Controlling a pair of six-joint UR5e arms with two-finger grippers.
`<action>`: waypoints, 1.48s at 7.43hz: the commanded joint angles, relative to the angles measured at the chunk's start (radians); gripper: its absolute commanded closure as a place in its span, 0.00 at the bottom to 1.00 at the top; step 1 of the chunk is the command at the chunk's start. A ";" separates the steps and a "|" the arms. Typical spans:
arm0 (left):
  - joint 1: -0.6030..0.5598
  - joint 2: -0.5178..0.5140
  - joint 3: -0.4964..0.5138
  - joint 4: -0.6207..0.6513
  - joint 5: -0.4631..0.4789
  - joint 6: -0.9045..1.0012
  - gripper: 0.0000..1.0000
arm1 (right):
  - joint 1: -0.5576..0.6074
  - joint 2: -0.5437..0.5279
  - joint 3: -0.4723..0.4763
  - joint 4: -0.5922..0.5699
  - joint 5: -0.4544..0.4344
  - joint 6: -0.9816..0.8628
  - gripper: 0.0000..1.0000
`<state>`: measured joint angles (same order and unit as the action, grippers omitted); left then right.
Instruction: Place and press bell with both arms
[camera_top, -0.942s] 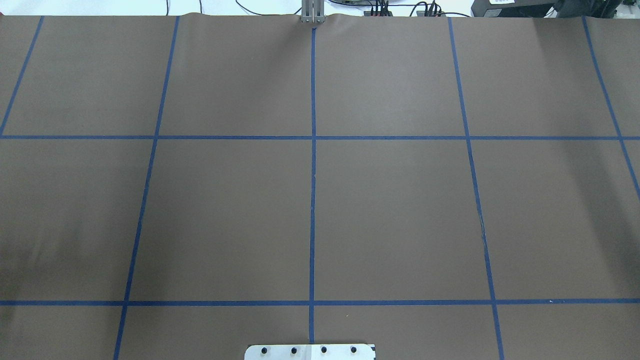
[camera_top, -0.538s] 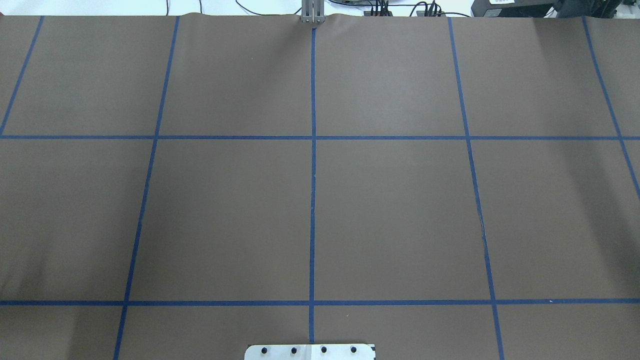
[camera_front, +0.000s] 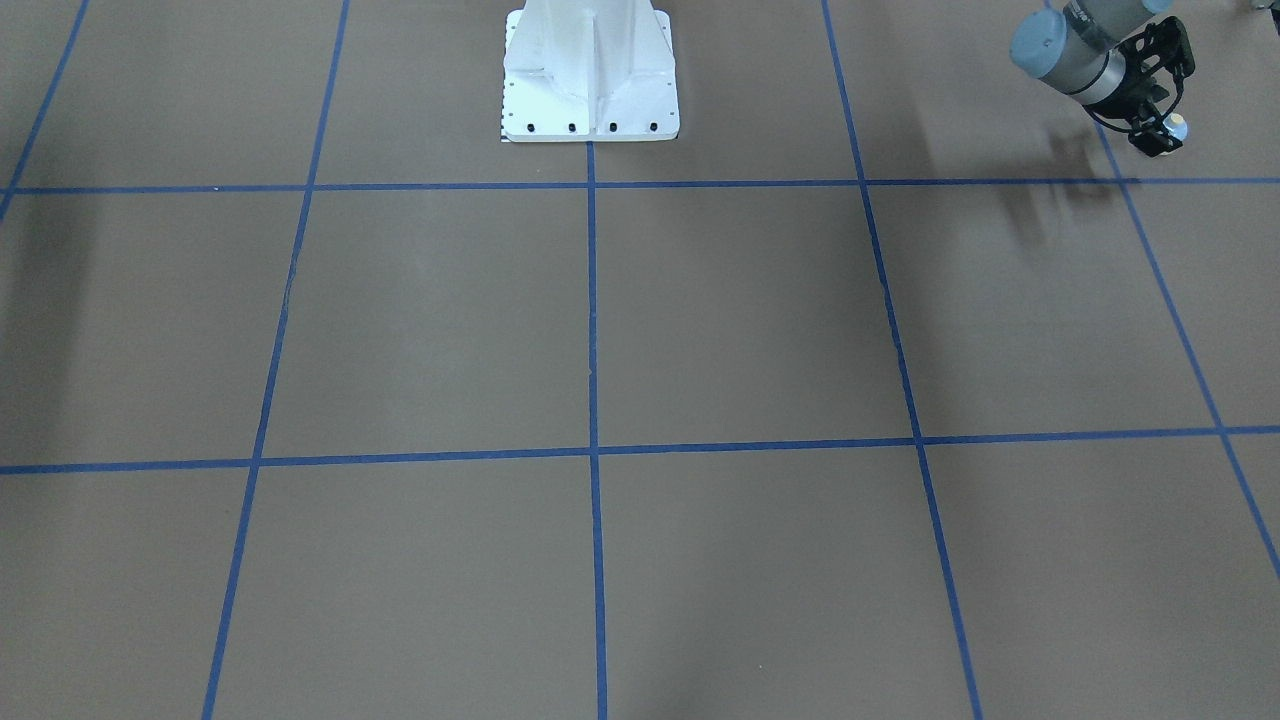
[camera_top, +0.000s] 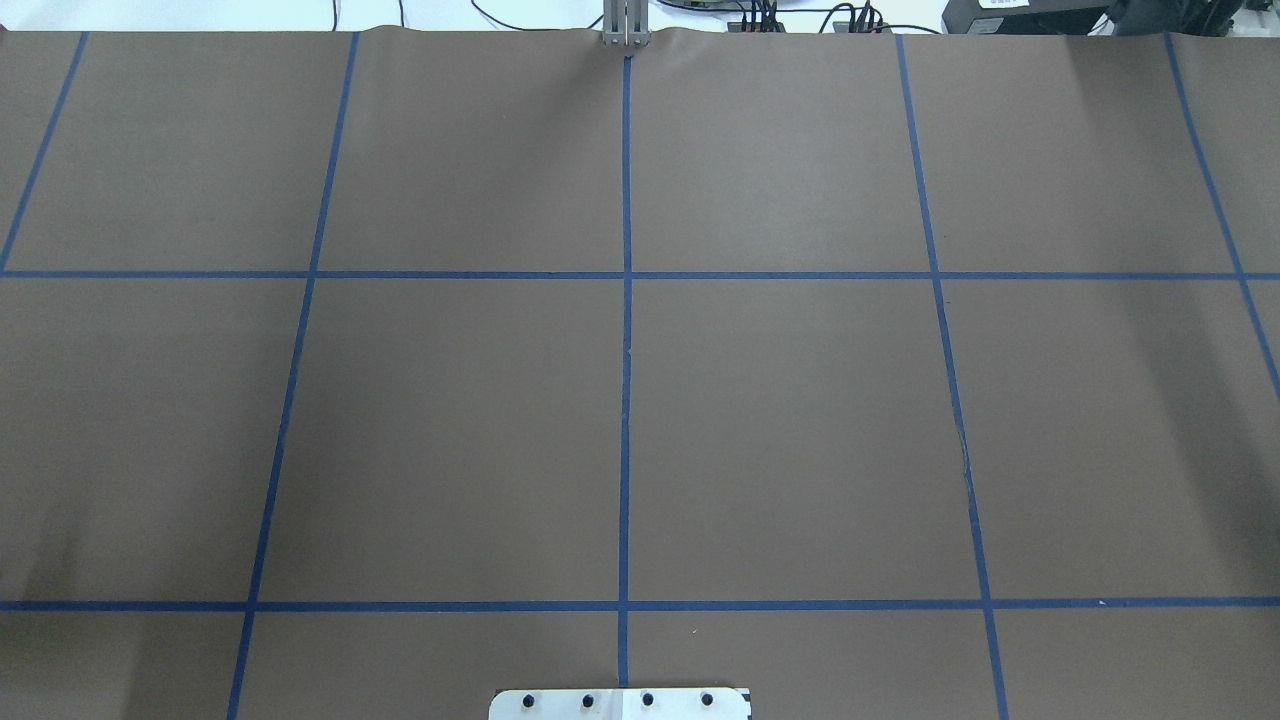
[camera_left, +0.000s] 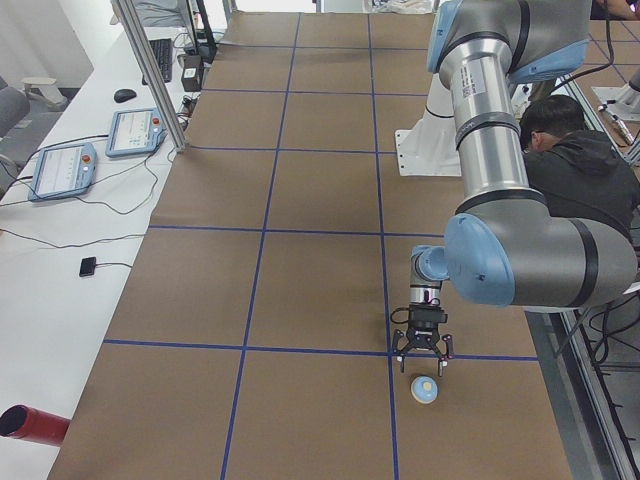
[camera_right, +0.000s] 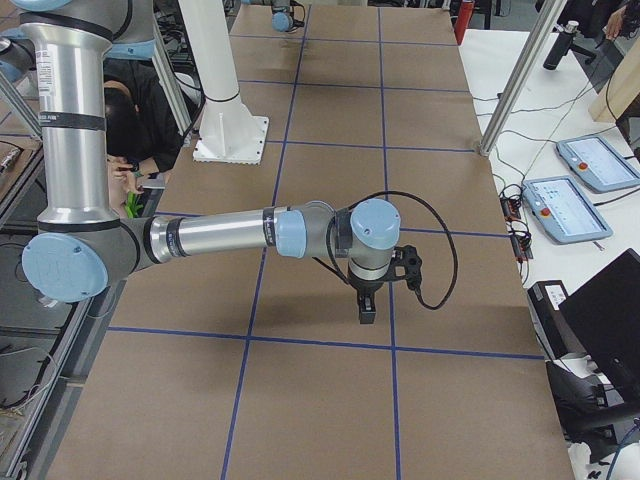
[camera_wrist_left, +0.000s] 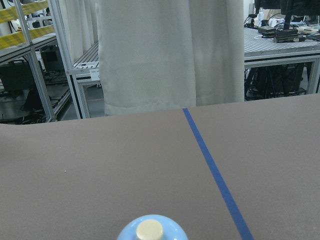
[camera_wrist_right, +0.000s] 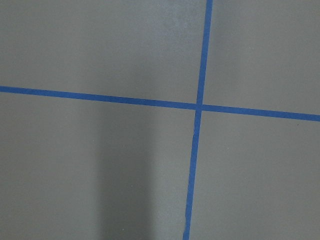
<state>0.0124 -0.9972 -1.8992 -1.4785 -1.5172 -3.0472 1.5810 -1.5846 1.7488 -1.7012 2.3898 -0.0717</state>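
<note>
One light-blue bell (camera_left: 424, 389) sits on one brown tabletop (camera_top: 460, 430). There are two robot arms, the left arm (camera_left: 500, 150) and the right arm (camera_right: 210, 235), and two pincers, the left pincer (camera_left: 424, 366) and the right pincer (camera_right: 367, 314). One white pedestal (camera_front: 590, 70) shows. Off the tabletop lie two teach pendants, the nearer teach pendant (camera_left: 60, 168) and the farther teach pendant (camera_left: 135, 130), and one computer mouse (camera_left: 124, 95). One person (camera_left: 575, 175) is in view.

No writing can be read anywhere. The small white label (camera_wrist_left: 95, 75) on the grey metal rack (camera_wrist_left: 75, 95), far left in the left wrist view, is too small to make out. So are the white sticker (camera_top: 1003, 4) on the black box (camera_top: 1030, 18) at the overhead view's far right, the faint print (camera_left: 466, 85) on the grey-and-silver left arm (camera_left: 490, 150), and the displays of the two grey touch-screen pendants (camera_left: 135, 131).
</note>
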 joint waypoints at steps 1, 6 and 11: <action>0.032 -0.001 0.015 -0.003 -0.001 -0.034 0.00 | 0.001 -0.002 0.000 0.000 0.000 0.000 0.00; 0.121 -0.011 0.069 -0.031 -0.027 -0.096 0.00 | 0.001 -0.002 0.000 0.000 -0.001 -0.002 0.00; 0.141 -0.008 0.155 -0.121 -0.027 -0.093 0.00 | 0.005 -0.002 0.001 0.000 0.000 -0.004 0.00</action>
<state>0.1497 -1.0056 -1.7480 -1.5957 -1.5447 -3.1396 1.5858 -1.5859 1.7501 -1.7012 2.3899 -0.0751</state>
